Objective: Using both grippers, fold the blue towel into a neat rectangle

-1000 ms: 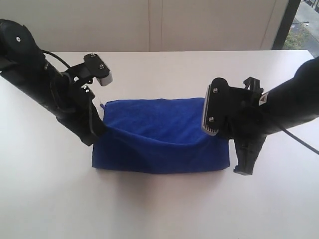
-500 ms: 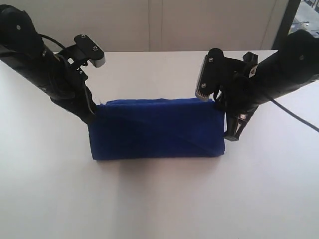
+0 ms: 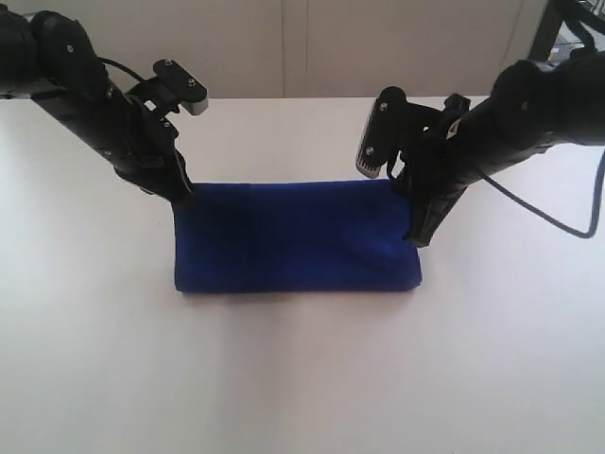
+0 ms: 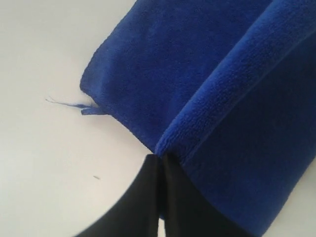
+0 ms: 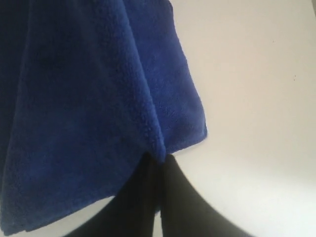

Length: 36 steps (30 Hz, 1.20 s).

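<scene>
On the white table (image 3: 302,378), the blue towel (image 3: 298,236) is being doubled over into a long rectangle, with a rounded fold along the near side and the upper layer's edge held up off the table between the grippers. The left gripper (image 3: 181,196) comes down at the towel's far left corner. In the left wrist view its two black fingers (image 4: 143,197) are pressed together, with the thick upper layer's corner nipped between their tips. The lower layer sticks out a little past that corner, and a loose thread (image 4: 74,105) trails from it onto the table. The right gripper (image 3: 416,236) reaches down at the towel's right end. Its fingers (image 5: 185,202) are likewise closed, and they seem to pinch the upper layer's edge, though the contact is partly hidden. Both arms slant inward from the table's sides.
</scene>
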Motion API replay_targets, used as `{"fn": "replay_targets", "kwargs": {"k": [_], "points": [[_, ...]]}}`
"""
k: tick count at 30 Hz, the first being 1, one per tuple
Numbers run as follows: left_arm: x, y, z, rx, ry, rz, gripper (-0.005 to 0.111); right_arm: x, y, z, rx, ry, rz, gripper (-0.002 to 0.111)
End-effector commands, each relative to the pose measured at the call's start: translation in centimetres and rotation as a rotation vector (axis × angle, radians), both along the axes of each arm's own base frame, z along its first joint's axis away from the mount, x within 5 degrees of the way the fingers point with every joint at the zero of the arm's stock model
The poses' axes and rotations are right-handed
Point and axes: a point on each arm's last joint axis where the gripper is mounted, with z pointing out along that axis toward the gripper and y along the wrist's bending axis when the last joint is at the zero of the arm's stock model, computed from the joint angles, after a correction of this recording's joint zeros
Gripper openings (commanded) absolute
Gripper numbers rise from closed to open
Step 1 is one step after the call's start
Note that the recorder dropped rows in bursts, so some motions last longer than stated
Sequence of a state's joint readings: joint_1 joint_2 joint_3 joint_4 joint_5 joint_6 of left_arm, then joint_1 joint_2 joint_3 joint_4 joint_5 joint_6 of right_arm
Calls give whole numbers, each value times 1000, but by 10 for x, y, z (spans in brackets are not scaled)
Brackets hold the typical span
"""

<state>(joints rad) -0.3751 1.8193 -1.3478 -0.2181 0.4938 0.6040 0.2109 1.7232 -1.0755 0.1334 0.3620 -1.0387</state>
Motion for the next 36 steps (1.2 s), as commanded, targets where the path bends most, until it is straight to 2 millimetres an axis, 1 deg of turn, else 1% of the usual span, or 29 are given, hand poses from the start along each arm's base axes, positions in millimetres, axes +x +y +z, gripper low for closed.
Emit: {"fn": "replay_targets", "kwargs": {"k": [1, 7, 9, 16, 20, 24, 26, 29, 34, 36], "points": [[9, -2, 4, -20, -19, 12, 0, 13, -12, 2, 2, -24, -41, 0], [21, -6, 1, -26, -43, 19, 0, 22, -23, 6, -8, -58, -59, 0], [24, -8, -1, -28, -42, 20, 0, 23, -24, 6, -8, -63, -60, 0], [28, -9, 6, -37, -62, 21, 0, 31, -23, -9, -27, -80, -46, 0], [31, -10, 11, -42, -82, 18, 0, 35, -23, -8, -28, -94, -46, 0], [38, -5, 14, -51, -103, 42, 0, 41, -22, -3, -24, -119, -47, 0], [41, -4, 11, -51, -94, 48, 0, 44, -22, -3, -24, -124, -47, 0], [47, -6, 7, -50, -90, 49, 0, 50, -21, -8, -25, -117, -46, 0], [54, -9, -6, -42, -75, 51, 0, 58, -20, -21, -27, -115, -49, 0], [55, -9, -8, -42, -76, 52, 0, 60, -20, -24, -28, -118, -50, 0]]}}
